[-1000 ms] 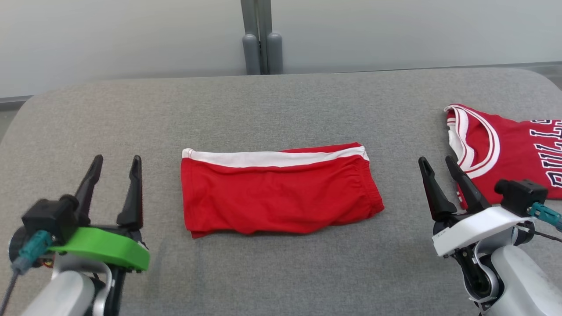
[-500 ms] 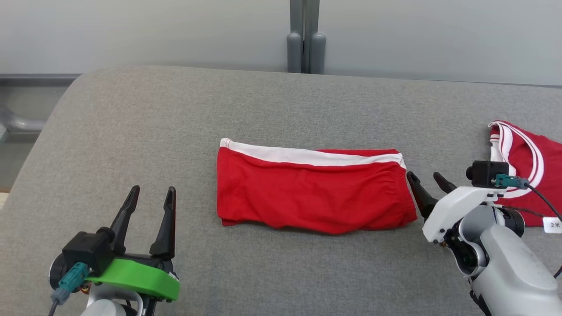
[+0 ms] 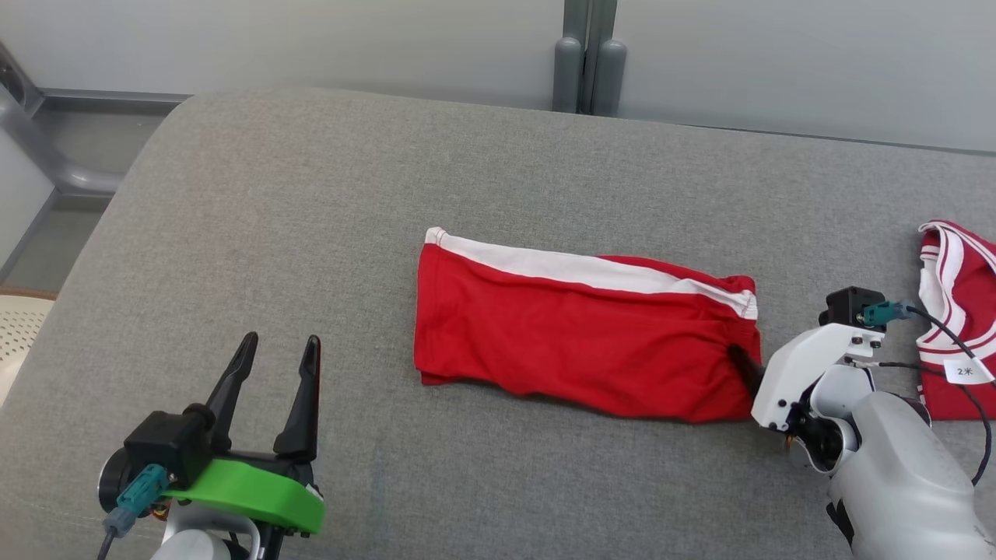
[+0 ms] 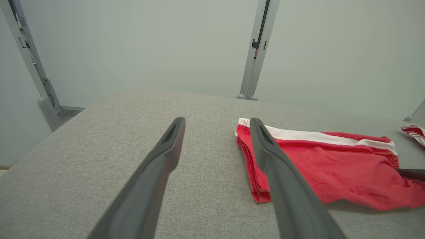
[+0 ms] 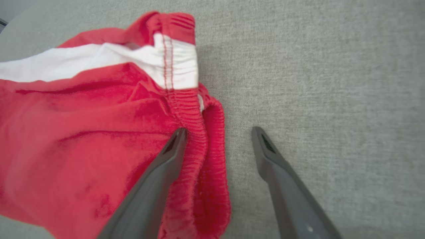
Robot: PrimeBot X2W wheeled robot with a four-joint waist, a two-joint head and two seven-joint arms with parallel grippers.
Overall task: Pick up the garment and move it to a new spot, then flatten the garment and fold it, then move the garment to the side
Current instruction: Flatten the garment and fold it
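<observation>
The broad grey fabric-covered surface [image 3: 311,194] carries the task's thing near its middle: a folded pair of red shorts with a white stripe along the far edge [image 3: 576,334]. Its long axis in the head view runs from about 9 o'clock to 3 o'clock. A second piece, a red-and-white sports jersey [image 3: 953,311], lies well apart from the shorts at their 3 o'clock, by the surface's right edge. Since the shorts already lie flat and doubled over, the step in hand looks like the last one, carrying them to the side. The left claw [image 3: 280,342] hovers with its fingers spread and nothing between them, and the shorts lie off at its 2 o'clock with bare grey cloth in between. The right claw [image 5: 219,131] is far nearer, right at the 3 o'clock end of the shorts, fingers also spread and gripping nothing yet. In the right wrist view the body of the shorts stretches away to 9 o'clock, and the gathered elastic waistband [image 5: 196,109] runs up between the two fingers toward 12. One finger [image 5: 166,159] lies over the red cloth, the other [image 5: 275,166] over bare surface, so the claw straddles that end hem. Closing there should pinch the stacked layers, though whether the lower finger slips under all of them cannot be told.
</observation>
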